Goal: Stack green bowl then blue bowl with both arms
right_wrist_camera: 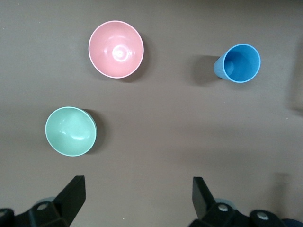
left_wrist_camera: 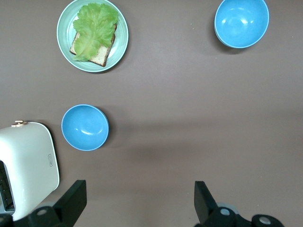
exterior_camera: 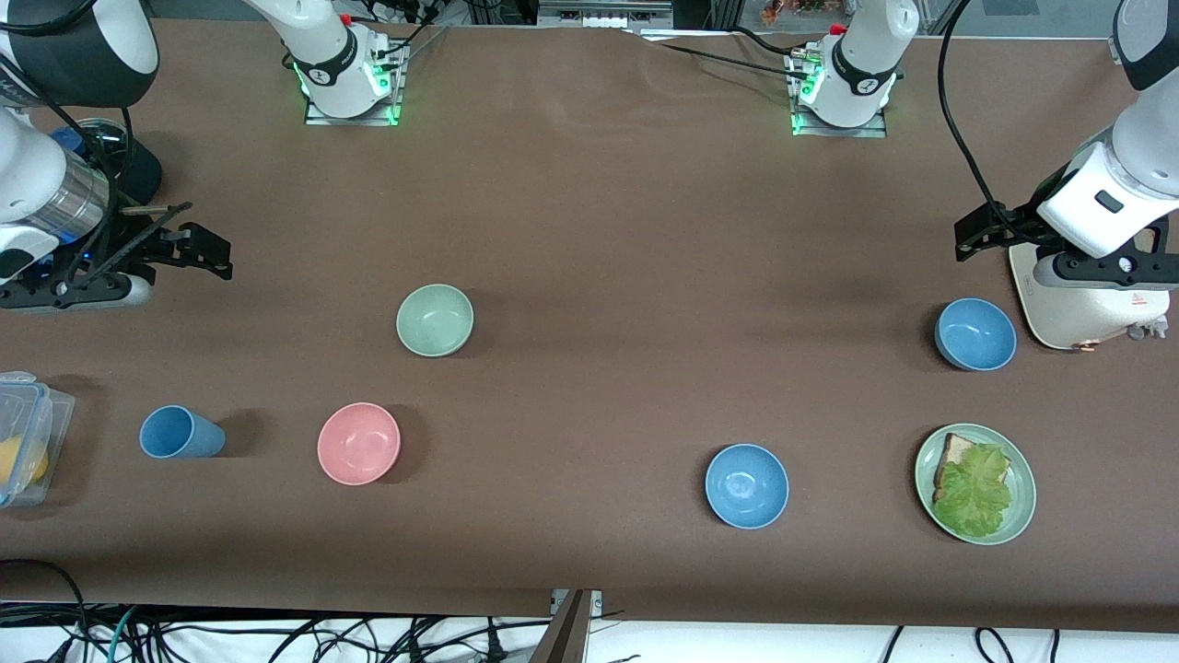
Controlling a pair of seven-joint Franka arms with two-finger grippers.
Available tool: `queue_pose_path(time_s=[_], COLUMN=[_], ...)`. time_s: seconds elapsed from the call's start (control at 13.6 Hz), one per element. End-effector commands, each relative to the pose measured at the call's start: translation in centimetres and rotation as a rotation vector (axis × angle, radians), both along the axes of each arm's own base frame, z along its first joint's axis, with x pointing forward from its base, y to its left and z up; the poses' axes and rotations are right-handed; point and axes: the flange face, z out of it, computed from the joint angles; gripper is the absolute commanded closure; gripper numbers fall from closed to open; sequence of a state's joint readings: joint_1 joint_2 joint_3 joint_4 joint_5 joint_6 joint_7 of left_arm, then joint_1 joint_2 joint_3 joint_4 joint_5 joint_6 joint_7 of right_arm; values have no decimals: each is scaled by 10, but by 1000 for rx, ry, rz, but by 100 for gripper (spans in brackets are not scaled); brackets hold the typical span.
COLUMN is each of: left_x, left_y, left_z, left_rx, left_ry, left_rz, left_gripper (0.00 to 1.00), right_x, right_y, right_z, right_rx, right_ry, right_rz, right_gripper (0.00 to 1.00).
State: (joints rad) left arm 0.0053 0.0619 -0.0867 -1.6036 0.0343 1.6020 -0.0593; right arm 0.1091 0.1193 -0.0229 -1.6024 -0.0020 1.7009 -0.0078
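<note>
Round matte blue bowl (exterior_camera: 747, 485) nearest the front camera, mouth up, no long axis, sage green bowl (exterior_camera: 435, 319) upright toward the right arm's end, left gripper (left_wrist_camera: 137, 203) and right gripper (right_wrist_camera: 137, 201) spread wide, empty, above bare tabletop.

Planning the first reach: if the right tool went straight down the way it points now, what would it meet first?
Probably bare table. The right tool is open, and nothing lies between its fingers; the green bowl sits off to one side. Depth is hard to judge.
</note>
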Motion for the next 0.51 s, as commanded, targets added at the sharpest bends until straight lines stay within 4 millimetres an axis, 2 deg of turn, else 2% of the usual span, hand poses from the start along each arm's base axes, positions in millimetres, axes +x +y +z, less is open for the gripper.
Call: queue_pose_path(time_s=[0.0,0.44], left_x=[1,1], left_y=[-4,-4], left_z=[6,6], left_rx=[-11,-11], left_ry=[5,5], left_rz=[7,7], left_gripper=[0,0], right_x=[-4,-2], right_y=[2,1], right_z=[5,-1], right_rx=[4,2], right_ry=[18,33], right_rz=[51,71], right_gripper=[0,0])
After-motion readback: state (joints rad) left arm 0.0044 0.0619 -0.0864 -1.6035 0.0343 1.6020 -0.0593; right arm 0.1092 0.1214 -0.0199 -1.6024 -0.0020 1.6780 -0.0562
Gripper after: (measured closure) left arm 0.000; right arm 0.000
